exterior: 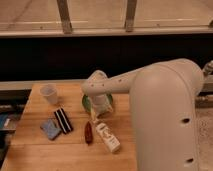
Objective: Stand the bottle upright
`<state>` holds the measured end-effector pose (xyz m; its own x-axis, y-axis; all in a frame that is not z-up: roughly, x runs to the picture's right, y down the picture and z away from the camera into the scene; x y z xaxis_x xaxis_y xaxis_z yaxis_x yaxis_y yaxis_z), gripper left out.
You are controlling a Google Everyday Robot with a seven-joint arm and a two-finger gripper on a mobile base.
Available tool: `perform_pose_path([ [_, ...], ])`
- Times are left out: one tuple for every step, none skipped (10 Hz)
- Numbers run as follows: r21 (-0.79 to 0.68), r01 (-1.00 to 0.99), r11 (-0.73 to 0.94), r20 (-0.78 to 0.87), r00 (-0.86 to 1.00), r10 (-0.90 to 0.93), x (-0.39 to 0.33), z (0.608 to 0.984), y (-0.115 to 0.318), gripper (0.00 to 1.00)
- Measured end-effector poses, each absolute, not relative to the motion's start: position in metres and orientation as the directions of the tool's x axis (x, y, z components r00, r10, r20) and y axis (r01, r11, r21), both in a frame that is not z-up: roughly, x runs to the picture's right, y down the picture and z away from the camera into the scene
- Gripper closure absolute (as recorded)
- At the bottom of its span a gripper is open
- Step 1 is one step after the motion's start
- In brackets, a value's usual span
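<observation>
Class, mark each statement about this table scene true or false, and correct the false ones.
1. The bottle lies on its side on the table. True.
2. The gripper holds the bottle. False: it hangs open over the green bowl, and the bottle is not held.
3. The white cup is tipped over. False: it stands upright.
4. A dark red-brown object lies beside the bottle. True.

Bottle (pixel 108 138): slim, white, capped; I log it lying on its side, just beside the fingers of my gripper (pixel 100 112).
</observation>
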<state>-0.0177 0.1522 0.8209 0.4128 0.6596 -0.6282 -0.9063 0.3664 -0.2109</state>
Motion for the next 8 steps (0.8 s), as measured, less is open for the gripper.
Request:
perform_pose_path([
  [-0.215,-0.908,0.36,-0.626,0.411,0.663,-0.019,0.819,0.155,0.36],
  [-0.223,-0.908,0.355,-0.623,0.413,0.664,-0.022,0.817,0.158,0.36],
  [-0.229,-0.908,0.352,-0.622,0.415,0.664,-0.024,0.815,0.159,0.36],
  [-0.237,-0.908,0.345,-0.624,0.415,0.663,-0.026,0.815,0.163,0.36],
  [-0.245,-0.909,0.337,-0.626,0.414,0.661,-0.027,0.817,0.167,0.36],
  [-0.256,-0.908,0.332,-0.628,0.417,0.657,-0.029,0.82,0.171,0.36],
  [-0.265,-0.906,0.329,-0.63,0.421,0.652,-0.031,0.821,0.174,0.36],
  [-0.279,-0.904,0.323,-0.632,0.426,0.647,-0.035,0.824,0.178,0.36],
])
